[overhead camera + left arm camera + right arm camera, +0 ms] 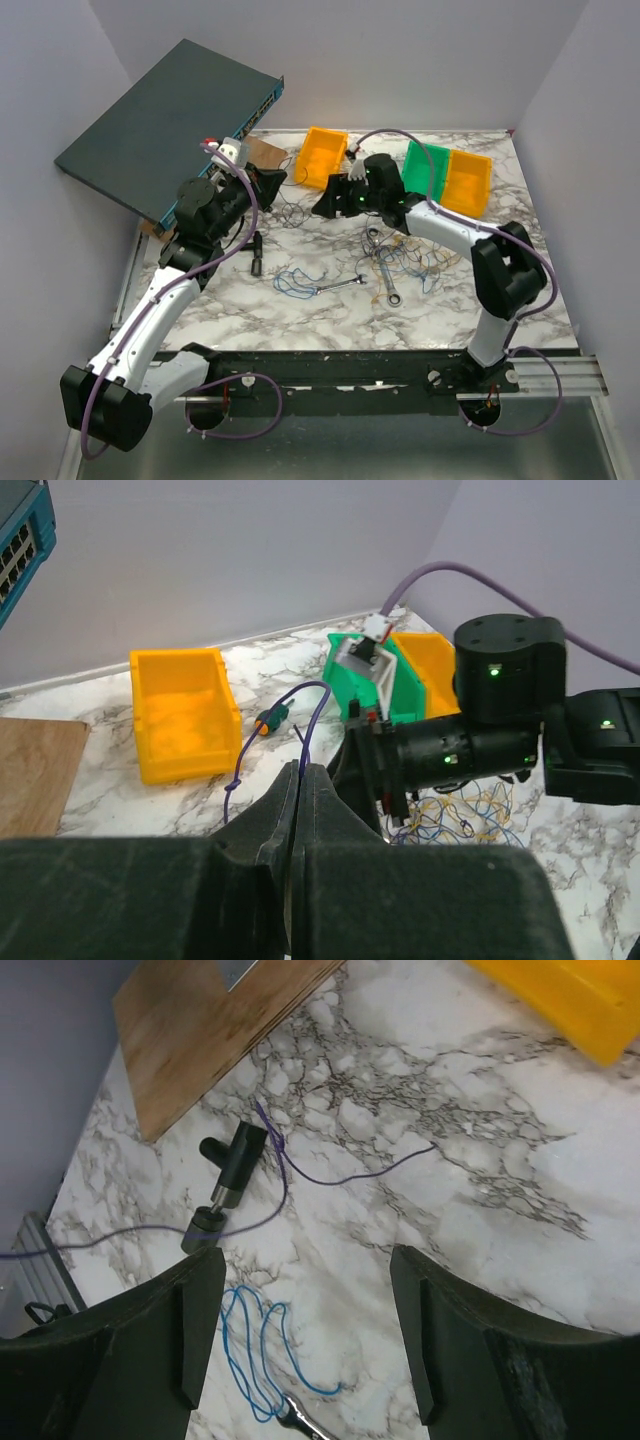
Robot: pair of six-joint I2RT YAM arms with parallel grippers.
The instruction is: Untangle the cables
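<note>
Marble table, top view: left gripper [280,183] and right gripper [325,203] are facing each other right of the board [262,150], with the cables [410,255] lying farther right. Left wrist: that gripper is clamping a purple strand [312,695]; drawing it slowly away from the cables seems wisest. Right wrist: jaws are standing apart, empty, and the strand is running off-frame below the board.

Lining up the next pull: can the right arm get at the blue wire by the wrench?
Probably yes: the blue wire lies uncovered ahead of the right arm, whose jaws are open.
</note>
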